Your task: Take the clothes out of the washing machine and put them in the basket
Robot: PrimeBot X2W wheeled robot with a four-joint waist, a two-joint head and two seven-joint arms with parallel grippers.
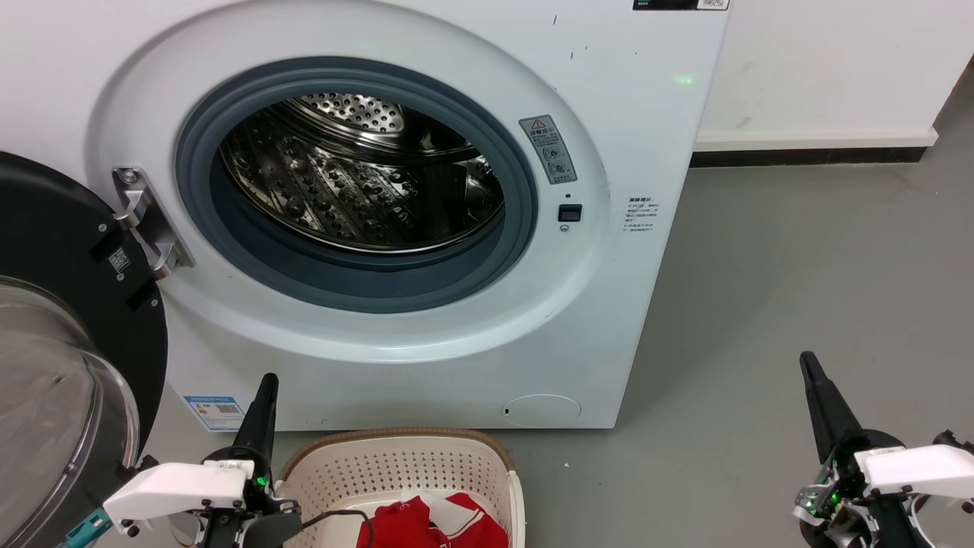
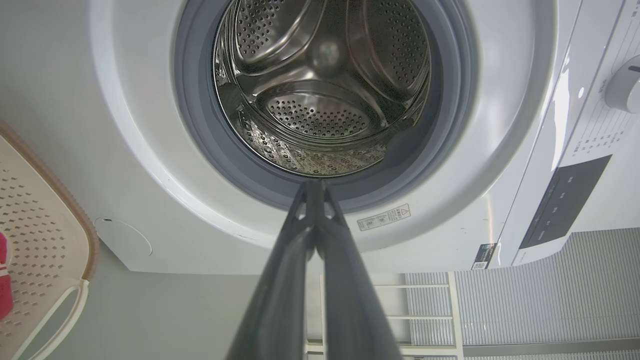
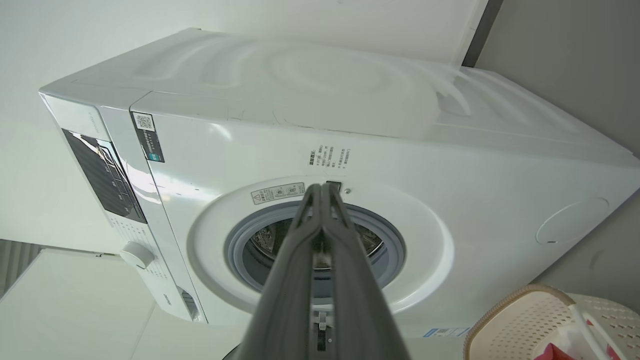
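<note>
1. Clothes (image 1: pixel 430 525) lie in the basket (image 1: pixel 396 435), just right of the left claw (image 1: pixel 266 384); right claw (image 1: pixel 806 367) sits well apart.
2. Both claws are pinched together, holding nothing.
3. Drum (image 1: pixel 358 190) looks bare, so I judge nothing is left to fetch.
4. Basket is cut off at the bottom edge; clothes are bunched, no clear long axis; ring (image 1: pixel 365 285) hides drum's near floor.
</note>
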